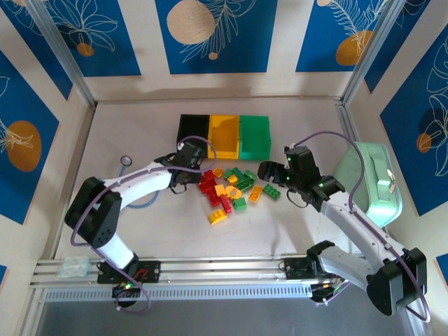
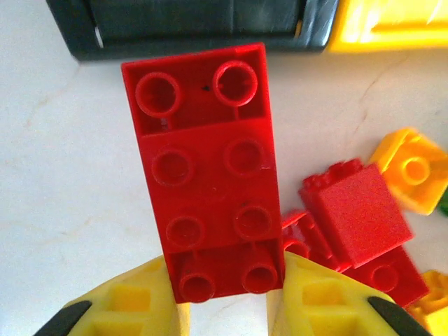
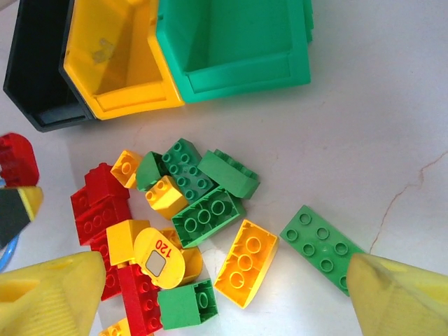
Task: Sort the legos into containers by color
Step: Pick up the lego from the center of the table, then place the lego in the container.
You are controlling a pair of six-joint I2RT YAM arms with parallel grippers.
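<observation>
Left gripper (image 2: 227,297): the yellow moulded plastic fingers (image 2: 140,301) press against both long sides of a red brick (image 2: 206,168) and clamp it at its near end. The brick is glossy and oblong, two studs wide and four long, with two seams across it. Its far end stops just short of the black bin (image 2: 196,28), the end unit in the row of bins (image 1: 224,152).

Right gripper (image 3: 224,280): the jaws stand wide apart and hold nothing. It hangs over the pile of bricks (image 1: 231,189), which lies just in front of the row, mainly before the yellow bin (image 3: 115,63) and green bin (image 3: 231,42).

The pile is smooth, hard, studded plastic in red, yellow-orange and green. It holds square blocks, oblong blocks and one orange block with a curved top. A flat green plate (image 3: 322,248) lies by itself on the green-bin side of the pile. A round yellow piece (image 3: 159,255) carries the printed number "120" beside a small grey window. The number reads clearly from the right wrist and is too small to read from above.

The bins are open-topped and rectangular with sloped front lips, joined side by side. The table (image 1: 140,224) is pale with faint veining.

A rounded mint-green case (image 1: 371,182) stands well apart from the row, beyond its green end.
</observation>
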